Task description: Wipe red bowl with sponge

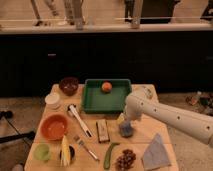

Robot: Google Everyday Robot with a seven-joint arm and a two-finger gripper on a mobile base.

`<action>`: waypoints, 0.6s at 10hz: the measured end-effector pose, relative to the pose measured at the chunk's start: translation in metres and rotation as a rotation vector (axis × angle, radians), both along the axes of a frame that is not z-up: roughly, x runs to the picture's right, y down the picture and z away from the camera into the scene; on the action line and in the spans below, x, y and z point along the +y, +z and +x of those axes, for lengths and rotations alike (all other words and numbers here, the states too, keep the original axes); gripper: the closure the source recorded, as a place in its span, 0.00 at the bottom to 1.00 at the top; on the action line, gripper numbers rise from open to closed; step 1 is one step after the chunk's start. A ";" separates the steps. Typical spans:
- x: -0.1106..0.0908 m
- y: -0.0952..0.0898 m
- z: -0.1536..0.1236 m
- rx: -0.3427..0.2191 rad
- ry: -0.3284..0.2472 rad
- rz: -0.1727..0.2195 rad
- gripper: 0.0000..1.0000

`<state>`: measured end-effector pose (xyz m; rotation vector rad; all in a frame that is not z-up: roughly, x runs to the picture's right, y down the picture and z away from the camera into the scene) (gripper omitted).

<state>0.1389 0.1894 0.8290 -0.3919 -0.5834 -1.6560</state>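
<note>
I am looking at the gripper (125, 120), which is hanging right over the sponge (126, 130), low enough that the two seem to be touching or nearly so. Whether it is spread, pressed together or already pinching the block, I cannot tell.

I am judging the sponge to be light, soft and squashy. It will give under pressure rather than slip, so I am planning to take it across its short sides, near the middle, and squeeze only enough to keep it from twisting. A brown block (103, 131) is lying just beside the gripper on the bowl's side, close enough to get nudged.

The red bowl (54, 127) is sitting well apart from the gripper, across the table on my view's left, beyond the brown block and a long white utensil (79, 119). It looks rigid, smooth and light, so I am expecting it to slide if the wiping pushes sideways.

The wooden table (142, 142) is crowded. A green tray (95, 99) is lying just beyond the gripper, and a folded cloth (156, 149) is lying on the near side. Behind it, dark cabinets are running under a counter.
</note>
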 end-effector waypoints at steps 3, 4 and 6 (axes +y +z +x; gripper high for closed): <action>-0.002 0.014 -0.002 -0.006 -0.016 -0.028 0.20; -0.003 0.018 -0.005 -0.011 -0.022 -0.034 0.20; -0.002 0.025 -0.010 -0.015 -0.036 -0.046 0.20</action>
